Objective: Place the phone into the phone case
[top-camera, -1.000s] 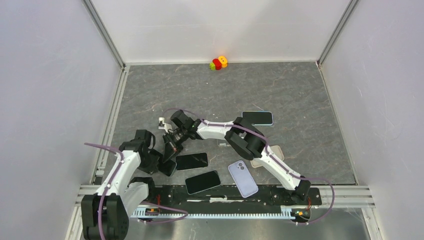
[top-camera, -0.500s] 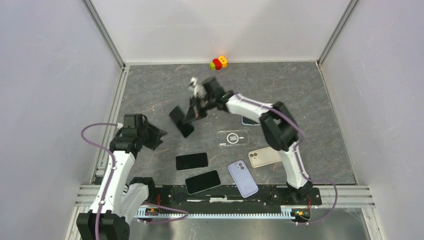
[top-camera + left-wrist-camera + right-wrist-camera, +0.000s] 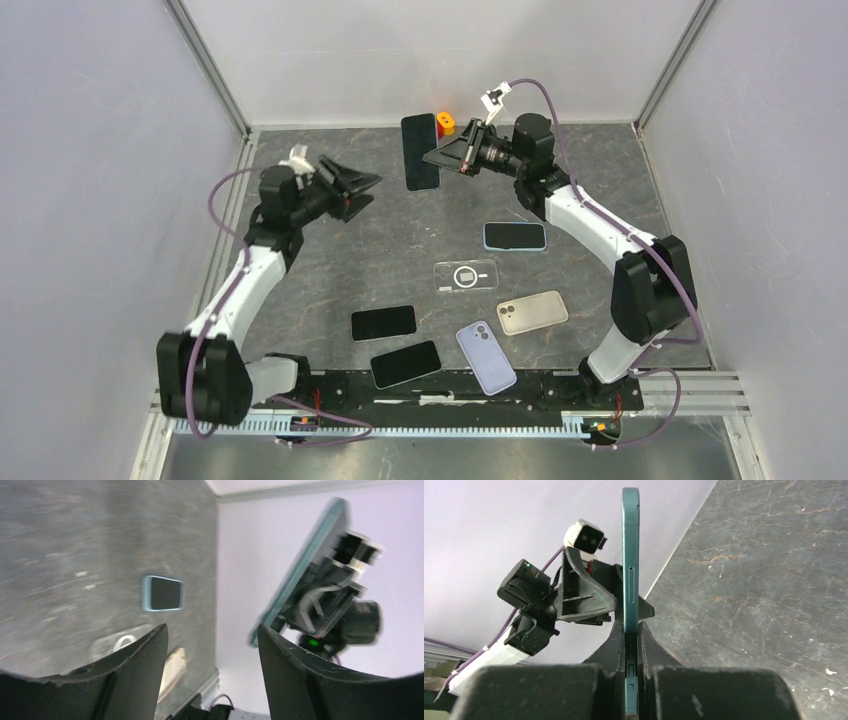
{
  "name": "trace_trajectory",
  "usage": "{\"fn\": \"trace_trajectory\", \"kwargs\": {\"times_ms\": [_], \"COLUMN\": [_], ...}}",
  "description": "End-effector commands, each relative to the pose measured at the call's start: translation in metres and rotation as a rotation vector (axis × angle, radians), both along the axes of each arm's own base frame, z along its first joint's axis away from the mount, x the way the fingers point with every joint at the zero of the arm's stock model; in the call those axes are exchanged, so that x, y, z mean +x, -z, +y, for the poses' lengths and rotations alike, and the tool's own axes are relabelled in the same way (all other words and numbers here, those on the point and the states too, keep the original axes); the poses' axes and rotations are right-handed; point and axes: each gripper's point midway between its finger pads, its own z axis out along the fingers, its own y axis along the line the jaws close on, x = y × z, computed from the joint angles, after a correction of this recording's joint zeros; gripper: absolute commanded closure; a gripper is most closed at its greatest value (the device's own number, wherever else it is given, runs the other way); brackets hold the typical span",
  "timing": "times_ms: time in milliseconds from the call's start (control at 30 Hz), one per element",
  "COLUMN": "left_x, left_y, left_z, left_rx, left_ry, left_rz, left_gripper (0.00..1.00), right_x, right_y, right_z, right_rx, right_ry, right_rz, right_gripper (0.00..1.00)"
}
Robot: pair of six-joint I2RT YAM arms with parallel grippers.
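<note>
Pale lavender walls (image 3: 440,50) enclose a grey marbled table (image 3: 600,190), on which both arms are mounted at the near edge. In the overhead view, the right arm (image 3: 600,225) is seen extended toward the far wall, and the left arm (image 3: 250,285) is raised toward the far left part of the table. The phone (image 3: 420,152), teal-edged with a dark screen, is clamped by its lower end between the fingers of the right gripper (image 3: 440,157) and is held up off the surface near the far edge, partly in front of a small red and orange toy (image 3: 446,123). The left gripper (image 3: 360,185) is pointed toward the phone but is kept apart from it; its jaws are spread, and nothing is seen between them. On the table, a clear phone case (image 3: 466,275) with a ring mark is laid flat near the centre. A blue-rimmed phone (image 3: 515,236) is placed just beyond it, screen up. Nearer the arm bases, a beige item (image 3: 532,312) and a lavender item (image 3: 486,357) are laid with camera cutouts showing; whether these are phones or cases cannot be told. Two black phones (image 3: 384,322) (image 3: 405,364) are laid screen up to their left.
</note>
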Motion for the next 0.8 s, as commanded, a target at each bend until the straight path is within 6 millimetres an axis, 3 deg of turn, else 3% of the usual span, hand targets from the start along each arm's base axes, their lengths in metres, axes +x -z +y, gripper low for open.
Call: {"fn": "trace_trajectory", "kwargs": {"times_ms": [0, 167, 367, 567, 633, 733, 767], "left_x": [0.002, 0.002, 0.006, 0.004, 0.001, 0.0, 0.0], "left_y": [-0.111, -0.139, -0.119, -0.119, -0.122, -0.124, -0.123], "left_z": [-0.067, -0.106, -0.127, -0.137, -0.143, -0.146, -0.146], "left_rx": [-0.149, -0.247, -0.228, -0.223, -0.233, -0.239, -0.232], "left_ry": [0.275, 0.398, 0.435, 0.469, 0.502, 0.512, 0.512], "left_rz": [-0.354, -0.447, -0.393, -0.396, -0.4, -0.408, -0.408], "left_gripper": [0.29, 0.35, 0.44, 0.47, 0.6, 0.93, 0.98], "right_x": [-0.012, -0.01, -0.009, -0.01, -0.009, -0.009, -0.009], "right_y": [-0.051, -0.063, -0.08, -0.081, -0.081, -0.078, -0.077], "right_z": [-0.005, -0.014, -0.018, -0.022, -0.024, -0.025, -0.026], "right_rx": [0.157, 0.195, 0.228, 0.231, 0.233, 0.226, 0.221], "right_ry": [-0.022, 0.01, 0.012, 0.012, 0.021, 0.01, 0.008], "right_rz": [-0.076, -0.075, -0.094, -0.092, -0.094, -0.091, -0.096], "right_gripper": [1.0, 1.0, 1.0, 1.0, 1.0, 1.0, 0.97]}}
